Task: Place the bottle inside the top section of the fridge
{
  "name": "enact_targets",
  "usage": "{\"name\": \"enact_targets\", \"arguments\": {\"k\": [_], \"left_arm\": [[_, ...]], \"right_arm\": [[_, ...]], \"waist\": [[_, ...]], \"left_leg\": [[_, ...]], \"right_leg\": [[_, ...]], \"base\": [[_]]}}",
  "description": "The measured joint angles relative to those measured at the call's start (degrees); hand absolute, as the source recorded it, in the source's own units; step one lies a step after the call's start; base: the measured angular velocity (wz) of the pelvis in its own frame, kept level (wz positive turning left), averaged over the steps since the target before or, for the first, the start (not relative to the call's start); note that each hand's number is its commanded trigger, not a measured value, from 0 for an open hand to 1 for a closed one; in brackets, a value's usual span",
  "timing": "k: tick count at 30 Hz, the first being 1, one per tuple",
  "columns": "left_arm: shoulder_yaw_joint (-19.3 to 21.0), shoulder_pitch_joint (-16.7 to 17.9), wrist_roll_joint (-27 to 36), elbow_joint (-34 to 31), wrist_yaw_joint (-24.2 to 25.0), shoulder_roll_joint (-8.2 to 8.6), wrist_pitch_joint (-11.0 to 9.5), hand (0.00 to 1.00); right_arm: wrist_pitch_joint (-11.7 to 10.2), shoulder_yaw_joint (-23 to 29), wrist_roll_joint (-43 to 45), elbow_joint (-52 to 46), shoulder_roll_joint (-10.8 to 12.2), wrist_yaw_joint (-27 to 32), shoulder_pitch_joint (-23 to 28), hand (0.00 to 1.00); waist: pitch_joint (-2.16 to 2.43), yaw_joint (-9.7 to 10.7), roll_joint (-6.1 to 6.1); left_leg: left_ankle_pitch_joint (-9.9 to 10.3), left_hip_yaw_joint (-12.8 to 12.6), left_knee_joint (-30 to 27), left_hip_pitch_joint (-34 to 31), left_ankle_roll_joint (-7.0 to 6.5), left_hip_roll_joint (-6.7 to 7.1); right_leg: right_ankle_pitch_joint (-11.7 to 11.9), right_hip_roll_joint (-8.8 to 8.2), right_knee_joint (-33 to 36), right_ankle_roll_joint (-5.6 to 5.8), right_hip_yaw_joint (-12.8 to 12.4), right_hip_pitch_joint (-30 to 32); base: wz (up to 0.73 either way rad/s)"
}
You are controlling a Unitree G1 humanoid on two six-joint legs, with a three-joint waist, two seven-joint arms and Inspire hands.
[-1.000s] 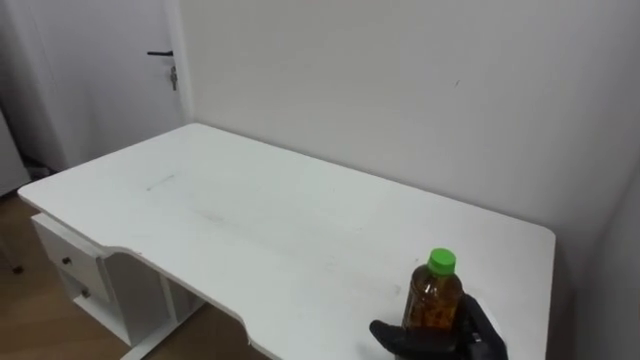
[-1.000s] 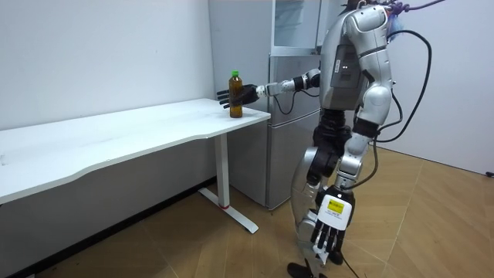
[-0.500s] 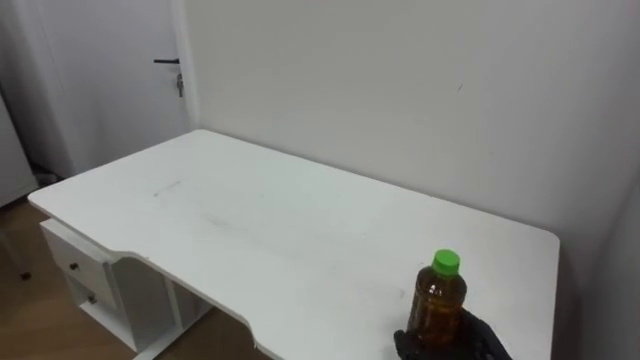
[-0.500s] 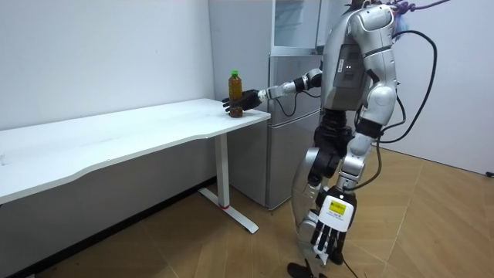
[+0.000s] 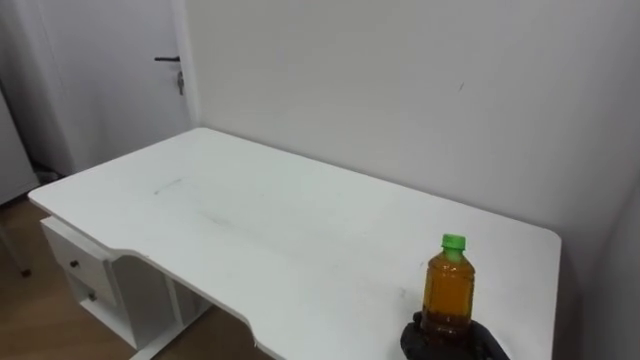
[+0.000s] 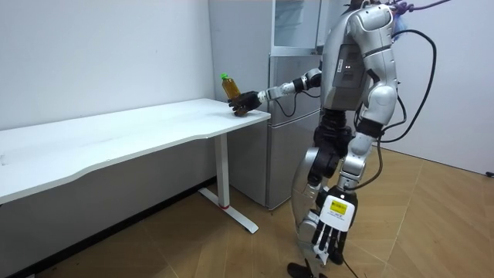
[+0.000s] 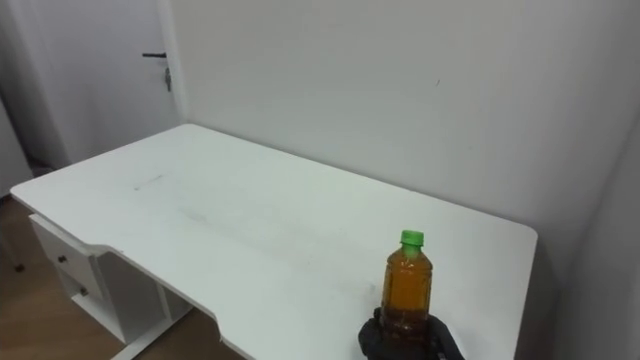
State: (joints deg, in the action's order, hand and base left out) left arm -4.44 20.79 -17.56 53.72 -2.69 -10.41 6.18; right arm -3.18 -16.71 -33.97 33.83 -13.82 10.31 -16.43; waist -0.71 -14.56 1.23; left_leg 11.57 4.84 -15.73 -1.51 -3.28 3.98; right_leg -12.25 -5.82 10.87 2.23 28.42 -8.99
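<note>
The right hand (image 5: pixel 452 344) is curled round the base of the one bottle (image 5: pixel 448 288), amber-filled and green-capped, held at the 5 o'clock corner of the one white table (image 5: pixel 250 225). The left hand (image 6: pixel 328 234) is hung down, fingers straight.

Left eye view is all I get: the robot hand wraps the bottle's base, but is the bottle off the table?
Observer: No; the room view shows the green-capped bottle tilted but still on the white table, in the right robot hand.
Operator: Where's the fridge?
Observer: The fridge stands just past the table's end, beside the robot.
Operator: The other hand?
Observer: The left robot hand hangs open by its leg.
</note>
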Motion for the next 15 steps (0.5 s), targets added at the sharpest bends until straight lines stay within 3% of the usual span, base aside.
{"name": "enact_targets", "arguments": {"k": [8, 12, 15], "left_arm": [[2.4, -0.3, 0.0, 0.0, 0.9, 0.00, -0.4, 0.00], [3.5, -1.1, 0.0, 0.0, 1.1, -0.02, -0.4, 0.00], [5.3, -1.1, -0.1, 0.2, 1.2, 0.12, -0.4, 0.00]], "right_arm": [[0.7, 0.0, 1.1, -1.0, -0.6, -1.3, 0.0, 1.00], [2.1, -0.2, 3.1, -4.7, -2.8, -1.8, 0.0, 1.00], [3.1, 0.0, 3.0, -10.3, -4.5, -1.7, 0.0, 1.00]], "waist": [[0.06, 0.1, 0.05], [0.17, 0.1, 0.18], [0.24, 1.1, 0.30]], "left_leg": [[0.0, -0.1, 0.0, 0.0, 0.00, -0.02], [-0.1, -1.4, 0.0, -0.5, -0.06, -0.24], [-0.2, -2.2, 0.1, -0.6, -0.25, -0.27]], "right_leg": [[0.0, 0.02, 0.0, 0.01, -0.1, 0.1], [0.0, 0.04, 0.2, 0.00, -1.6, 1.3], [0.0, -0.11, 0.4, 0.00, -2.2, 1.8]], "base": [[0.00], [-0.10], [-0.08]]}}
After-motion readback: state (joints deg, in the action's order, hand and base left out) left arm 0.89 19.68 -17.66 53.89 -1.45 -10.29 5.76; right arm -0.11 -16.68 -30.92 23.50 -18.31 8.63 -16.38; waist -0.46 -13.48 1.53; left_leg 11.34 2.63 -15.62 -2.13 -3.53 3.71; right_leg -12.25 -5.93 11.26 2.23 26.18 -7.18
